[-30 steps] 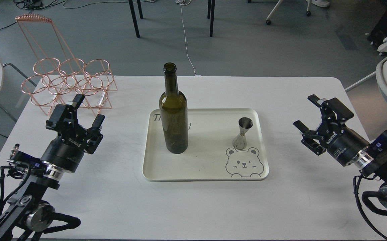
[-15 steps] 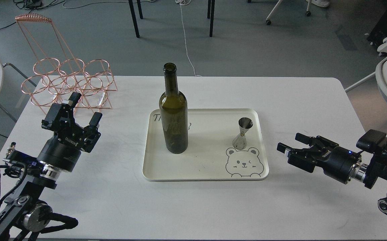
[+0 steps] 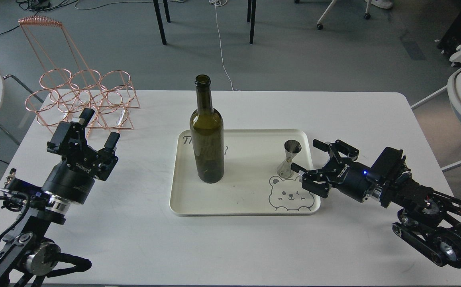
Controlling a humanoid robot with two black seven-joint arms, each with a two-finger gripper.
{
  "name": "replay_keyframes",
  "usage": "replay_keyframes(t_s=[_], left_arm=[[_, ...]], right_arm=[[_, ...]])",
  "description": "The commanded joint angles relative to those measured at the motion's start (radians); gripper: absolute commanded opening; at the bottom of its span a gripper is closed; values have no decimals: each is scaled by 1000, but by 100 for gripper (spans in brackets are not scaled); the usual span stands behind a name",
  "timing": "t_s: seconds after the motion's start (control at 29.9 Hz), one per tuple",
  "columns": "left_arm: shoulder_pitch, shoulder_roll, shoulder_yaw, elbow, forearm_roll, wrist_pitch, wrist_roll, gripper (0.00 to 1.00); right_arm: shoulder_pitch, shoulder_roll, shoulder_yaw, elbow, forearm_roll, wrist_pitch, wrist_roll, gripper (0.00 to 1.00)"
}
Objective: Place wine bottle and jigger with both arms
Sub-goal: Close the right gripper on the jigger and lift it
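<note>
**Op:** Tall dark olive-green glass wine bottle [image 3: 207, 131] stands upright at frame centre, on the left part of a cream rectangular tray [image 3: 246, 209] with rounded corners. No label, mouth uncapped.

**Log:** And the small one?

**Op:** Small shiny steel hourglass jigger [image 3: 289, 158] stands upright on the tray's right part, just above a printed bear face [image 3: 291, 195]. Bottle and jigger are well apart.

**Log:** State of my right hand?

**Op:** Black two-finger right hand [image 3: 309, 158], centre-right of frame, fingers spread and released, nothing between them. It reaches over the tray's right rim, just beside the jigger; I see no contact with it. One finger lies near the jigger's base, the other higher and to the right.

**Log:** Left?

**Op:** Black left hand [image 3: 99, 126], left of frame, fingers parted, grasping nothing. It points up and away over the white counter [image 3: 230, 247], well apart from the tray. Behind it, upper left, a copper wire rack of rings [image 3: 83, 99] stands on the counter's corner.
</note>
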Motion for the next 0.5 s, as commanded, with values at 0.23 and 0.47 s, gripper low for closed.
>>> replay_keyframes(t_s=[0.23, 0.47], left_arm=[[0, 2, -2, -6, 0, 2, 0, 98], [0, 2, -2, -8, 0, 3, 0, 98]], right_arm=[[61, 158, -49, -196, -1, -23, 0, 85], [84, 201, -51, -253, -1, -23, 0, 46]])
